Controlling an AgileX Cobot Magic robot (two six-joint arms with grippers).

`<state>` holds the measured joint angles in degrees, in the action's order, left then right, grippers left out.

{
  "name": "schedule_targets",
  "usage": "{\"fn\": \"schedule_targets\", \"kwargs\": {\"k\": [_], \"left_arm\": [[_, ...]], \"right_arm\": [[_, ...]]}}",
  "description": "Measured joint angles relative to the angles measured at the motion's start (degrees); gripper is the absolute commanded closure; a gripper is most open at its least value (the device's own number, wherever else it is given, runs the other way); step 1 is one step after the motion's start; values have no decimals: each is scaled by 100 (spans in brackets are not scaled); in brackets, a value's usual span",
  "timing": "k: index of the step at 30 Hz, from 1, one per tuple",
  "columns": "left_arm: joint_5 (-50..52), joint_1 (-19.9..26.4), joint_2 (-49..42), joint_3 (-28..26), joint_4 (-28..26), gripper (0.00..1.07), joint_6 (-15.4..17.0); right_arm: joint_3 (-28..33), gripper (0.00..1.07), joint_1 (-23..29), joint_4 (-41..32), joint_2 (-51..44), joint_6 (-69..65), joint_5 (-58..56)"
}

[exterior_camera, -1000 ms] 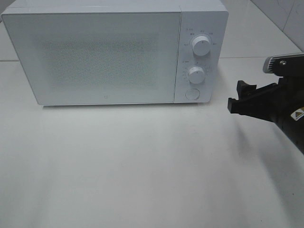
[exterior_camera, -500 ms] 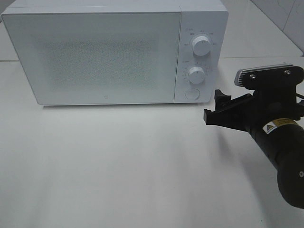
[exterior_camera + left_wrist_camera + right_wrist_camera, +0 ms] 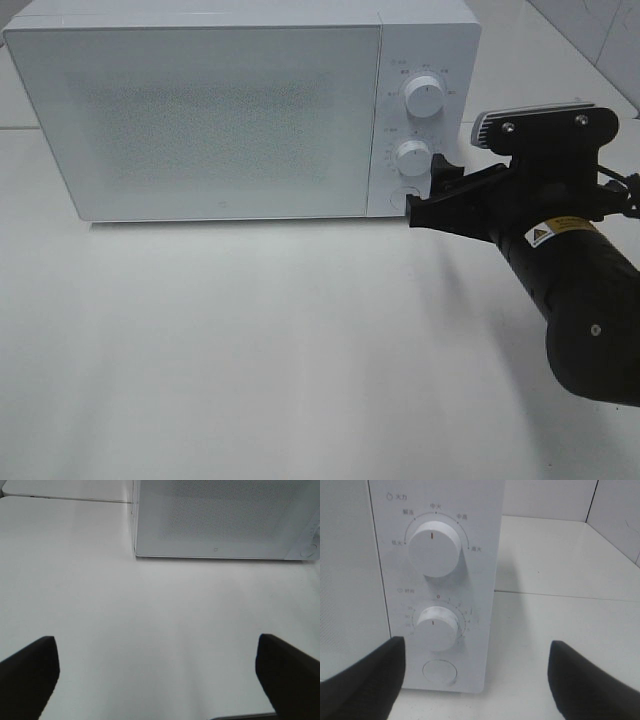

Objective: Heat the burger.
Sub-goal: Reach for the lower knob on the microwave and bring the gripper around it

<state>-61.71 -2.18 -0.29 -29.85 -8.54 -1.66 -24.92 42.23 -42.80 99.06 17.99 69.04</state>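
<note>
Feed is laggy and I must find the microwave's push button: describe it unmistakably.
On the white microwave, look at the control strip right of the door. Two knobs stack there; the round button sits lowest, flat, with no pointer line or scale around it.

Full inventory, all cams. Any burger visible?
microwave: 1, white, back of the table, door shut
upper knob: 1, white, on the microwave's right panel
lower knob: 1, white, below the upper knob
round button: 1, white, under the lower knob
burger: 0 in view
table: 1, white, under everything
right fingers: 2, black, open, just in front of the panel near the round button
left fingers: 2, black, wide open, over the table in front of the microwave
</note>
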Motion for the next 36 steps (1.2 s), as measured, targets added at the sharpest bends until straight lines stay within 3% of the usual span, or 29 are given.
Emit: {"fn": "schedule_targets", "kwargs": {"k": [23,36], "left_arm": [[0,0,0,0,0,7,0],[0,0,0,0,0,7,0]], "right_arm": [[-1112,33,0,0,1146,52,52],[-1650,33,-269,0,1530,143,-46]]}}
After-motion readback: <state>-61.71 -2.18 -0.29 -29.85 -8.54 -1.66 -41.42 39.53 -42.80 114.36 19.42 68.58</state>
